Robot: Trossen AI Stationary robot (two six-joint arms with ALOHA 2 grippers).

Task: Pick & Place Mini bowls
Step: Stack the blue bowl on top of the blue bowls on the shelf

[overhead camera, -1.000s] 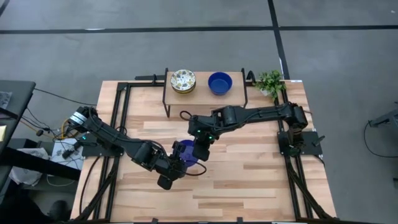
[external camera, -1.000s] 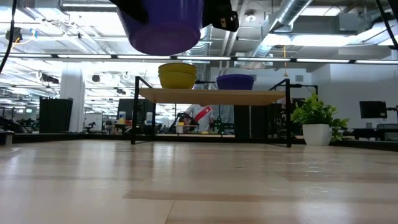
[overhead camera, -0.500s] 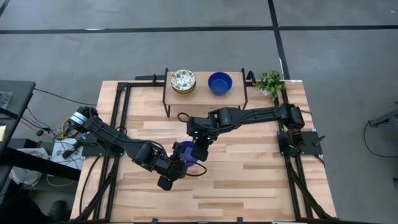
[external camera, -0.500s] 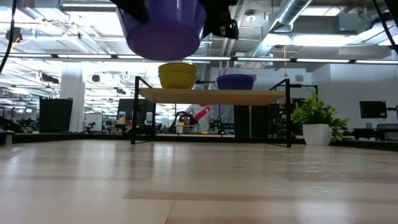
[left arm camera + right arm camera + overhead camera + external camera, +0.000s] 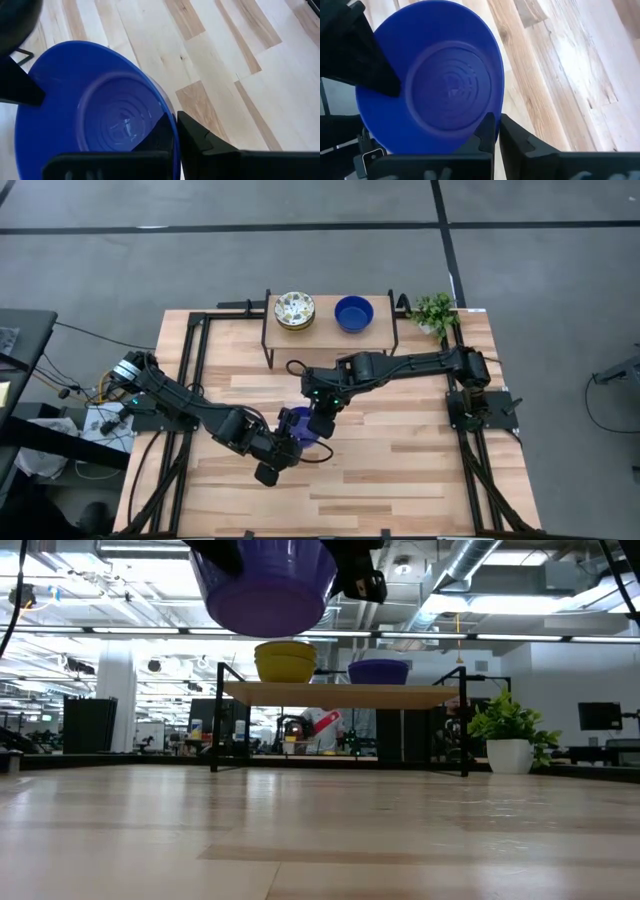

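A blue bowl point(image 5: 297, 423) hangs in the air above the middle of the table point(image 5: 400, 470), mouth up and base down, roughly level in the low view point(image 5: 266, 585), round so no long axis. The left gripper point(image 5: 283, 450) comes at it from about 7 o'clock and the right gripper point(image 5: 320, 423) from about 3 o'clock; each pinches the rim, one finger inside the bowl and one outside, fingers pressed together with only the bowl wall between. The left wrist view shows the bowl's ringed inside point(image 5: 95, 125) with the left gripper's own fingers point(image 5: 192, 137) clamped on the near rim and a dark part of the other arm at the far rim. The right wrist view shows the same, bowl point(image 5: 432, 80) with fingers point(image 5: 515, 135) on the near rim. In the high view most of the bowl is covered by the two wrists, only a blue sliver shows. In the low view its rim and both grippers are cut off by the picture's top edge. On the shelf point(image 5: 330, 330) at the table's 12 o'clock edge stands a patterned bowl point(image 5: 294, 309), looks like a stack but count is unclear, and a second blue bowl point(image 5: 353, 313) just beside it at 3 o'clock. A potted plant point(image 5: 434, 312) stands near the shelf's right end.
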